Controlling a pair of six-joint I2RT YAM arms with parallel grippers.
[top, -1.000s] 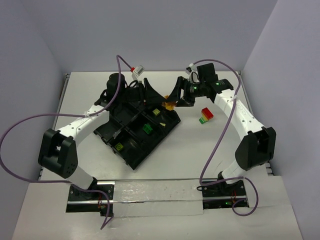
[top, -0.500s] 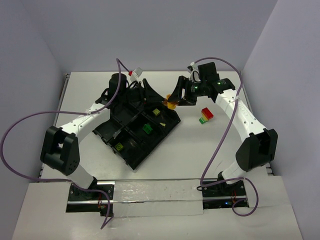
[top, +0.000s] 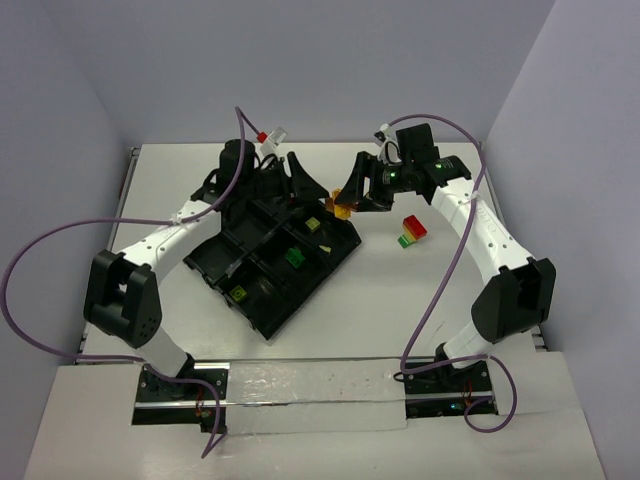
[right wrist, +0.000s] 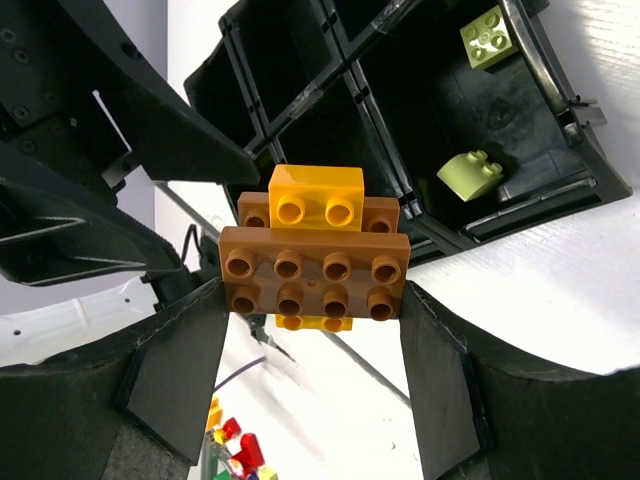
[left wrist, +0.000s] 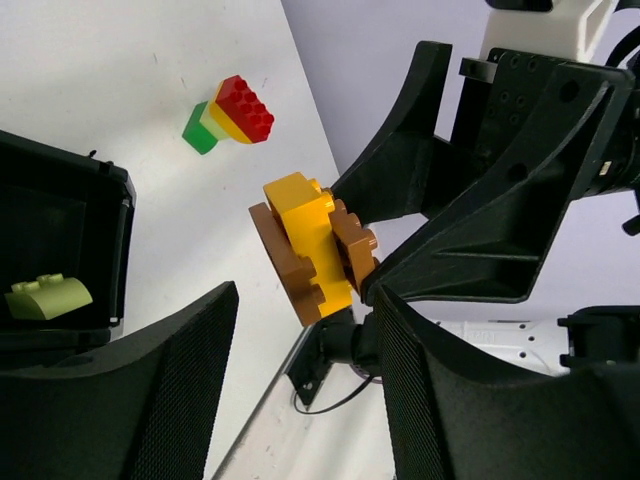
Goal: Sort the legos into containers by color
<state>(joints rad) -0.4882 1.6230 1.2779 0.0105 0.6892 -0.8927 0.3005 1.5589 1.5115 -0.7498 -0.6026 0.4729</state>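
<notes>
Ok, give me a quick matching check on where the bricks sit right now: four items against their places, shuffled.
Things:
1. brown and yellow stack
2. red-topped stack
3. green brick
4. pale domed brick

Places:
A. on the bare table, right of the tray
B. clamped between the right fingers, off the table
C. in the tray compartment nearest the held stack
D. in a middle tray compartment

Pairs: 1-B, 2-A, 3-D, 4-C
</notes>
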